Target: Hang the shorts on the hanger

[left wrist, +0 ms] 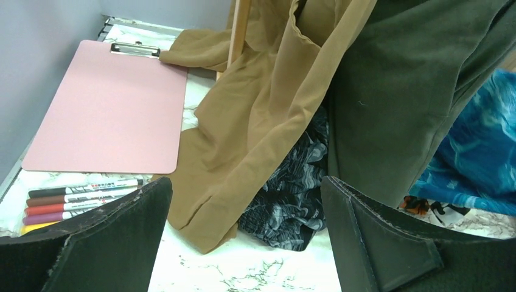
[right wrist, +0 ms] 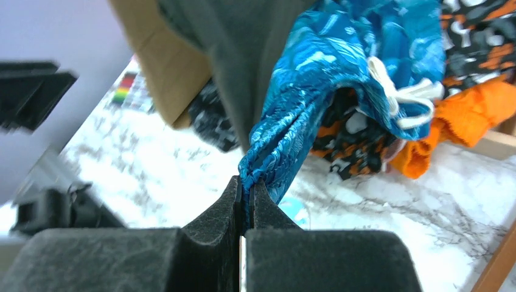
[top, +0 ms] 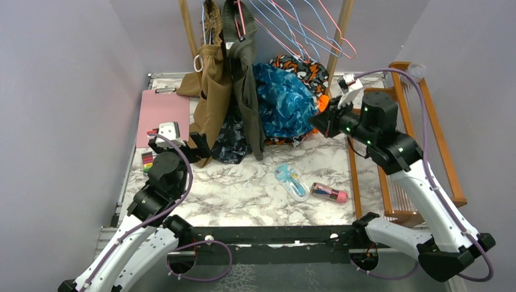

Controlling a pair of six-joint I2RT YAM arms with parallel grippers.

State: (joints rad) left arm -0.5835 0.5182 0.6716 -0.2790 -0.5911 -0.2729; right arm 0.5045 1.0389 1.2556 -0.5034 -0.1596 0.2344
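The shiny teal-blue shorts [top: 283,100] are bunched against the hanging clothes at the back of the table. In the right wrist view the shorts [right wrist: 341,61] show a gathered waistband and a cream drawstring bow. My right gripper [top: 317,123] is shut on a fold of that waistband [right wrist: 246,182], lifted off the marble. A thin light-blue hanger [top: 302,30] hangs empty among pink ones on the rail above. Over the left part of the table my left gripper [top: 179,146] stands wide open [left wrist: 246,188], holding nothing and facing the tan garment.
Tan [top: 213,97] and olive [top: 243,79] garments hang from the rail, a dark patterned cloth [left wrist: 292,194] beneath. An orange-black garment [top: 301,67] lies behind the shorts. A pink clipboard [top: 164,112] and markers [left wrist: 79,194] lie left. A toothbrush pack [top: 291,181], pink tube [top: 328,193] and wooden rack [top: 420,121] lie right.
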